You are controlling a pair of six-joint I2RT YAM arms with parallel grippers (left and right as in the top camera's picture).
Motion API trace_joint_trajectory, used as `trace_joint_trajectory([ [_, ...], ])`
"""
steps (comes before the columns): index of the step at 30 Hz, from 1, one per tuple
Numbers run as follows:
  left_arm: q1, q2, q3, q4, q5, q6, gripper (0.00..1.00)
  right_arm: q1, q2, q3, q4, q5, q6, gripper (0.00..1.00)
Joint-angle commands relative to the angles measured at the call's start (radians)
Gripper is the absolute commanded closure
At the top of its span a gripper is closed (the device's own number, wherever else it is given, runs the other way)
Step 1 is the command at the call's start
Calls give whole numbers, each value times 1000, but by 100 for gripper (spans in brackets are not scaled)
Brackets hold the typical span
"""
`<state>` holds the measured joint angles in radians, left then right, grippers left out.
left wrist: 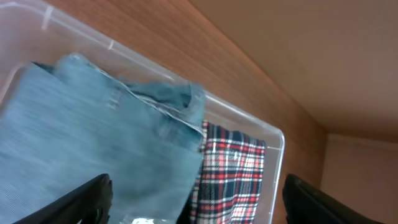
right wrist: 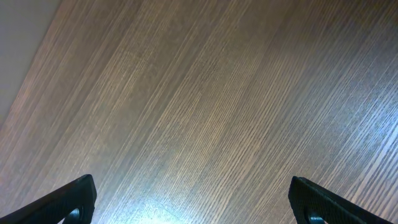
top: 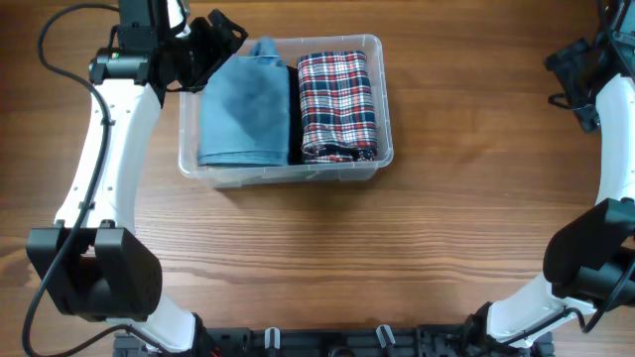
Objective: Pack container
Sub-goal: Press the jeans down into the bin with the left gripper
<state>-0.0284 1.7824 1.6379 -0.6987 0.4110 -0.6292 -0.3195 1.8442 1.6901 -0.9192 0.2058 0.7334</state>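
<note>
The clear plastic container (top: 383,99) sits at the upper middle of the table. Inside it lie a folded blue denim garment (top: 243,104) on the left, a dark garment (top: 294,109) in the middle gap, and a folded red plaid garment (top: 337,104) on the right. My left gripper (top: 213,45) hovers over the container's far left corner, open and empty. In the left wrist view the denim (left wrist: 93,143), the plaid (left wrist: 230,174) and the container rim (left wrist: 273,155) show between the fingers (left wrist: 196,202). My right gripper (top: 580,74) is open over bare table at the far right (right wrist: 193,205).
The wooden table (top: 317,248) stretches around the container. The arm bases (top: 99,278) stand at the front left and front right. A black rail (top: 327,342) runs along the front edge.
</note>
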Motion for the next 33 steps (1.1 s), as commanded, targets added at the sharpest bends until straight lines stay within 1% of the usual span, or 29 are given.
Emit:
trace_joint_trajectory([
  [1, -7, -10, 18, -41, -80, 23, 13, 4, 16, -4, 2, -5, 9, 0],
  [3, -7, -10, 18, -42, -99, 23, 14, 4, 16, -4, 2, -5, 9, 0],
  [5, -8, -9, 18, -35, -99, 23, 20, 4, 16, -4, 2, -5, 8, 0],
  [8, -20, -7, 17, -35, -99, 23, 33, 4, 16, -4, 2, -5, 9, 0],
  [10, -42, -2, 17, -35, -99, 23, 50, 4, 16, -4, 2, -5, 9, 0],
  [13, -95, 19, 17, -14, -109, 24, 67, 4, 16, -4, 2, -5, 9, 0],
  [15, -126, 41, 17, 6, -142, 23, 74, 4, 16, -4, 2, -5, 9, 0],
  [18, -181, 101, 17, 60, -217, 23, 75, 4, 16, -4, 2, -5, 9, 0],
  [23, -210, 185, 17, 132, -248, 23, 76, 4, 16, -4, 2, -5, 9, 0],
  [28, -204, 234, 17, 130, -343, 24, 76, 4, 16, -4, 2, -5, 9, 0],
  [33, -203, 249, 17, 120, -341, 50, 76, 4, 16, -4, 2, -5, 9, 0],
])
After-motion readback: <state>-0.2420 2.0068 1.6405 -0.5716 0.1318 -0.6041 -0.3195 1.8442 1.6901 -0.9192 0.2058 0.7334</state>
